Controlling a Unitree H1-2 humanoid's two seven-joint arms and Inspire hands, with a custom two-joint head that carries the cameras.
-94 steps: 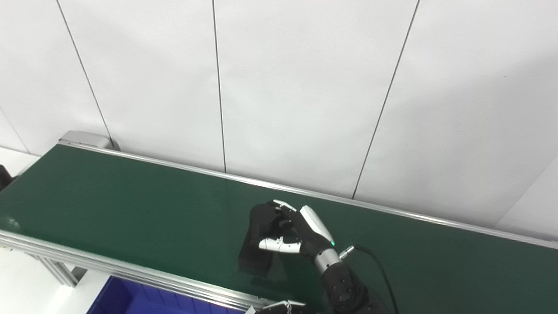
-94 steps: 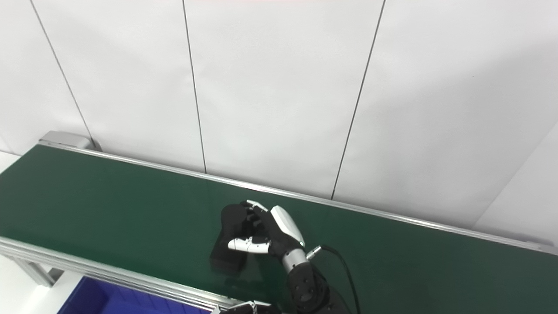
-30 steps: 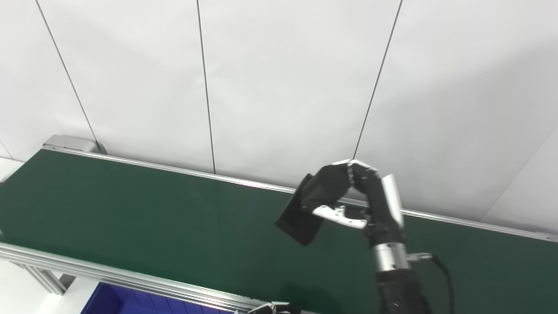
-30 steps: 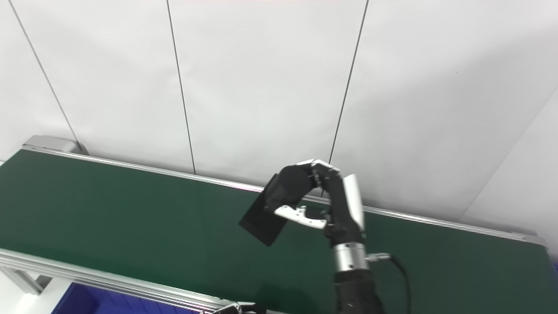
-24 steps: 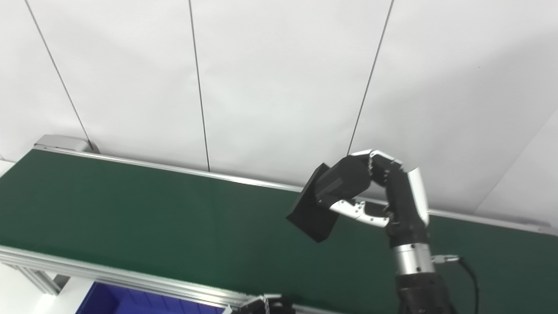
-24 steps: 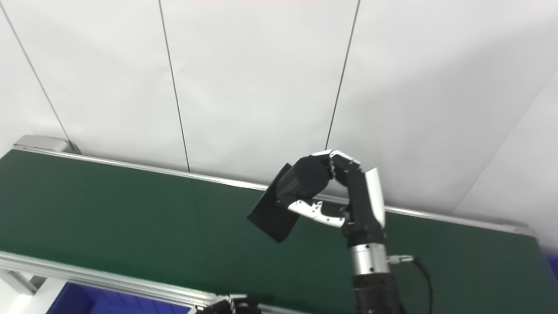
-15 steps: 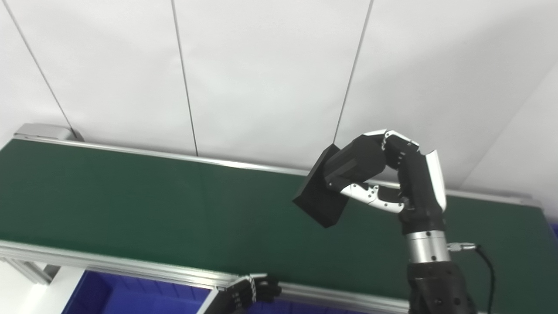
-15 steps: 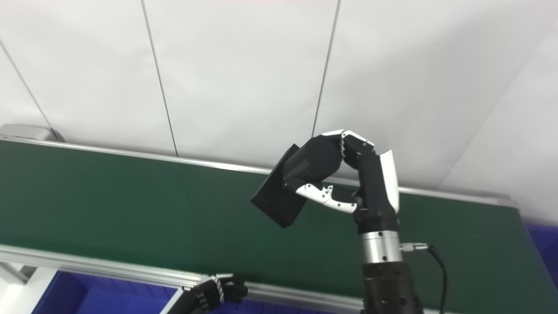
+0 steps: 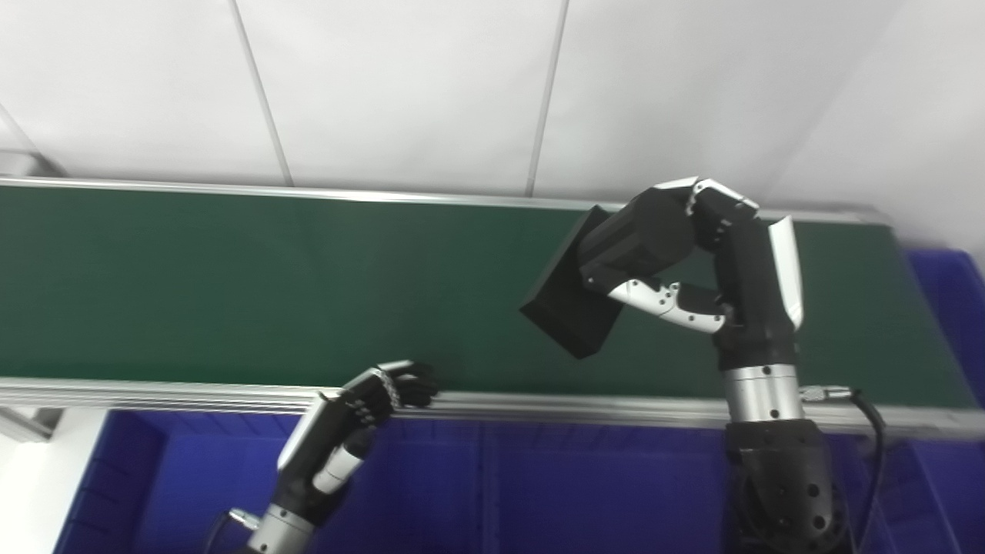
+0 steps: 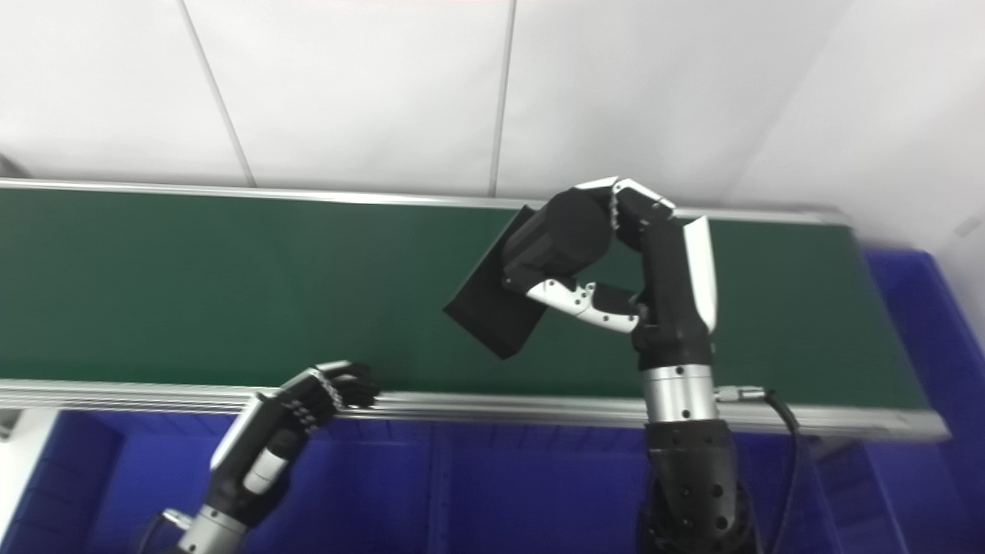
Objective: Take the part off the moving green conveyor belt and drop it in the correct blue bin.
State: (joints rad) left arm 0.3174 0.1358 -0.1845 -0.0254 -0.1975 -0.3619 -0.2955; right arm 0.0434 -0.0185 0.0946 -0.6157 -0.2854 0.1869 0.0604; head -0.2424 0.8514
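Observation:
My right hand [image 9: 692, 254] is shut on a black part with a thick cylinder on a rectangular block [image 9: 565, 300], holding it tilted in the air above the green conveyor belt [image 9: 231, 285]. The part's lower corner hangs over the belt's near half. My left hand [image 9: 362, 404] is lower, in front of the belt's near rail, with its fingers curled and nothing visible in it. Blue bins [image 9: 539, 492] lie below the belt's near edge.
The belt's aluminium near rail [image 9: 192, 394] runs across the picture. Another blue bin [image 9: 950, 300] stands beyond the belt's right end. White wall panels [image 9: 385, 85] rise right behind the belt. A cable [image 9: 866, 419] hangs from my right wrist.
The camera has tilted down and right, bringing the blue bins and my left hand into view. My right hand keeps its hold on the black part, raised off the belt.

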